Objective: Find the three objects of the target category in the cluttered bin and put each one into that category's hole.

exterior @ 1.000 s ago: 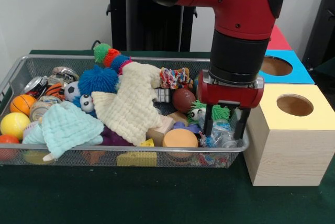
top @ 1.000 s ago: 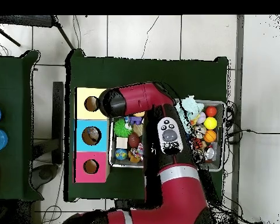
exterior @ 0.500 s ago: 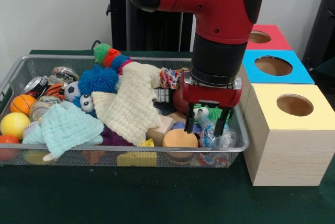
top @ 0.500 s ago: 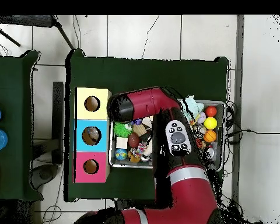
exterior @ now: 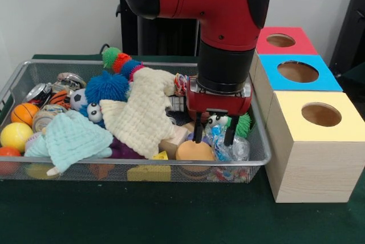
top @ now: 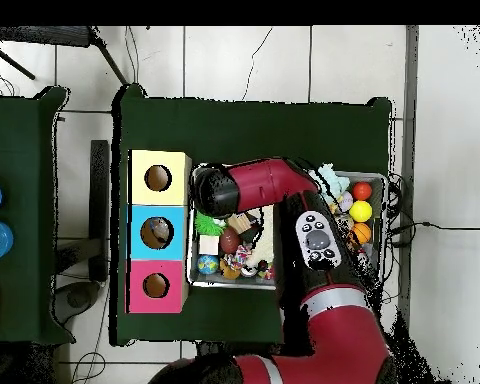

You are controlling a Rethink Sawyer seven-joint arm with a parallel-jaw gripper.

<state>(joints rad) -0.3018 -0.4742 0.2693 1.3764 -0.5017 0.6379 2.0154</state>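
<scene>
While my fingers (exterior: 214, 138) hang apart above the crinkly bottle (exterior: 229, 147), I judge it light, slippery, best pinched mid-body.

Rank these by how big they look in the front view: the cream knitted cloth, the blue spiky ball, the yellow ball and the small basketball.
1. Cream knitted cloth, clearly the largest.
2. Blue spiky ball.
3. Yellow ball and small basketball: they look about alike, and the yellow one sits nearer the camera, so I won't rank them.
</scene>
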